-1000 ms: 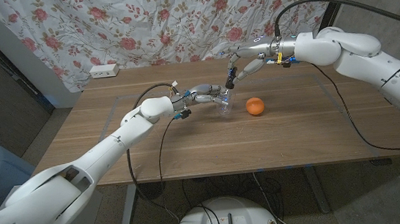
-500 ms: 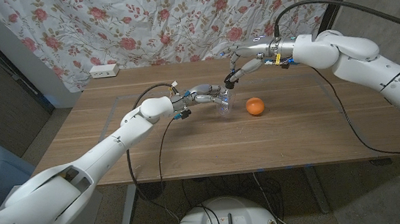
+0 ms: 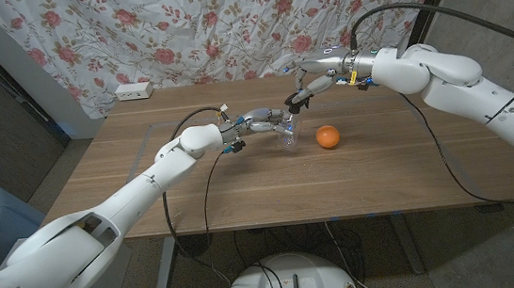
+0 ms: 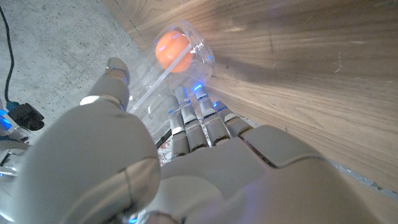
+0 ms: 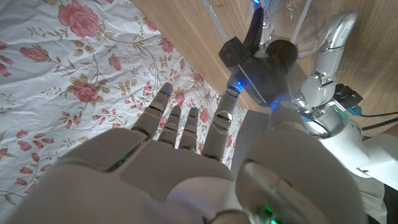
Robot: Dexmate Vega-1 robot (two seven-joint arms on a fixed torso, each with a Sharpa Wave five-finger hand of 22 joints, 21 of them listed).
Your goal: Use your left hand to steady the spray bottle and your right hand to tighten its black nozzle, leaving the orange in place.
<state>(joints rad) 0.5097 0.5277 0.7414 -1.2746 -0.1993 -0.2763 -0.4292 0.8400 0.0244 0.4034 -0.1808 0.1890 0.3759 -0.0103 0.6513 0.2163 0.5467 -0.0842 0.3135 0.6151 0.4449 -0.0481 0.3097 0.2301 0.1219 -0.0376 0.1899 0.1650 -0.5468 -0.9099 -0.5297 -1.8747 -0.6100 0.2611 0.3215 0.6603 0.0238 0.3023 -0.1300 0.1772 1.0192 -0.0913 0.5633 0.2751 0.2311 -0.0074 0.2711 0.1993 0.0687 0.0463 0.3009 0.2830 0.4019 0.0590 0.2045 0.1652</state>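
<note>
Left hand (image 3: 260, 122) gripping spray bottle (image 3: 287, 136) beside orange (image 3: 328, 136); right hand (image 3: 312, 74) pinching black nozzle (image 5: 256, 62) atop bottle.

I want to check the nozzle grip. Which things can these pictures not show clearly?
- Head view: the bottle is clear and small; the left hand covers its side.
- Head view: whether the right hand pinches the nozzle is too small to tell.
- Right wrist view: the nozzle sits by the fingers; contact unclear.
</note>
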